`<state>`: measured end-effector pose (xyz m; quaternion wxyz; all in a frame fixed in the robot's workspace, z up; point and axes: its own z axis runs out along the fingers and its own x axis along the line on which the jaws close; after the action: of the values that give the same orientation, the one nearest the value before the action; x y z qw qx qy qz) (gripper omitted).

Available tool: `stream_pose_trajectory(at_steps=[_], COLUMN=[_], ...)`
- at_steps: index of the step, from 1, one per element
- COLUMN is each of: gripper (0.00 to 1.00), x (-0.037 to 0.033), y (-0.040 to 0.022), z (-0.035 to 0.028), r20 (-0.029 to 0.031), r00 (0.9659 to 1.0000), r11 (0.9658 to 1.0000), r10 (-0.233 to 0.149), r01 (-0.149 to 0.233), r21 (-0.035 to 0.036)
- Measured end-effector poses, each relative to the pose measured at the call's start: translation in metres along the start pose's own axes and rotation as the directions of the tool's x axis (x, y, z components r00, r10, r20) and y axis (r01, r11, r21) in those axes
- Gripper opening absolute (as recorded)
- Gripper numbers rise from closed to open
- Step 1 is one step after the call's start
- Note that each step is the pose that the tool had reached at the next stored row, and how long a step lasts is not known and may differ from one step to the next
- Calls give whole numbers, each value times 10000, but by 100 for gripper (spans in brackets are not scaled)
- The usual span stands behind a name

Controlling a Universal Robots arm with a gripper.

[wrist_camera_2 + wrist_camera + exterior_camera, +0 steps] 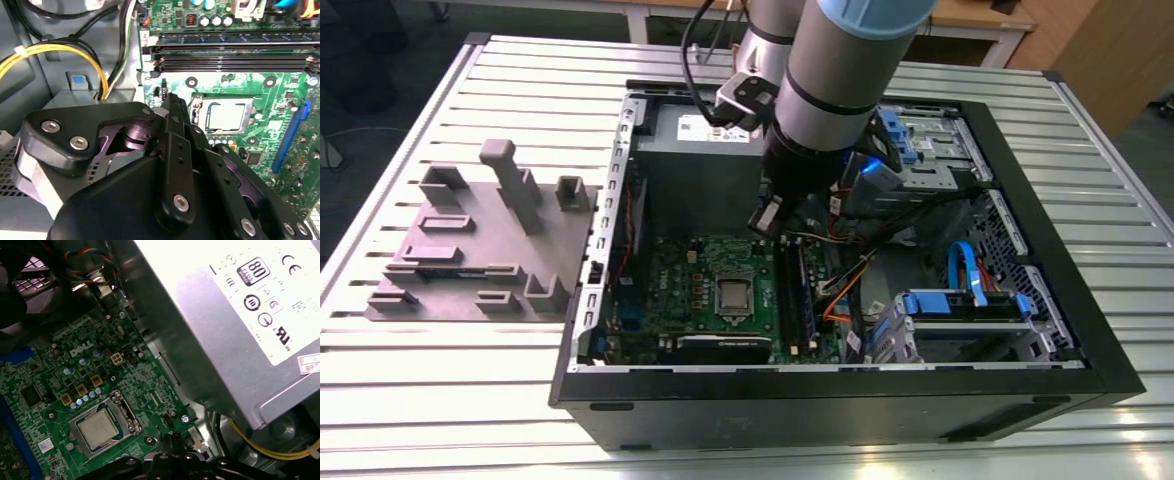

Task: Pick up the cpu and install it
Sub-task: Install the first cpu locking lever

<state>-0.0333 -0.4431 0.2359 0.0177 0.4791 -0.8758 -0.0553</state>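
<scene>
The cpu (735, 295) is a small square chip with a silver-grey top, lying flat in its socket on the green motherboard (680, 280) inside the open computer case. It also appears in both wrist views, cpu (227, 116) and cpu (97, 426), framed by the socket's metal bracket. My gripper (767, 222) hangs inside the case above the motherboard, offset from the socket toward the power supply. Its black fingers (172, 107) are pressed together with nothing between them, and the gripper (167, 440) tip stands apart from the chip.
A large grey power supply (235, 315) with a white label sits close beside the gripper. Long black memory sticks (230, 50) run along the socket. Yellow and black cables (60, 50) hang nearby. A grey fixture (480, 240) stands on the slatted table at the exterior view's left.
</scene>
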Motion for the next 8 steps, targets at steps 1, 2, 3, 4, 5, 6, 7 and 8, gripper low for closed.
stream_pose_trajectory(at_steps=[1, 2, 3, 4, 5, 6, 7, 8], gripper=[10, 10, 10, 10, 10, 10, 10, 10], x=[16, 32, 49, 68, 91, 116, 144, 175], y=[-10, -20, -30, -40, -50, -60, -71, -83], z=[-1, -3, -5, -6, -8, -9, -11, -13], r20=[0, 0, 0, 0, 0, 0, 1, 0], r00=[10000, 10000, 10000, 10000, 10000, 10000, 10000, 10000], r11=[10000, 10000, 10000, 10000, 10000, 10000, 10000, 10000], r10=[0, -1, 0, 0, 0, -1, -1, -2], r01=[0, 1, 0, 0, 0, 1, 1, 2], r21=[0, 0, 0, 0, 0, 0, 0, 0])
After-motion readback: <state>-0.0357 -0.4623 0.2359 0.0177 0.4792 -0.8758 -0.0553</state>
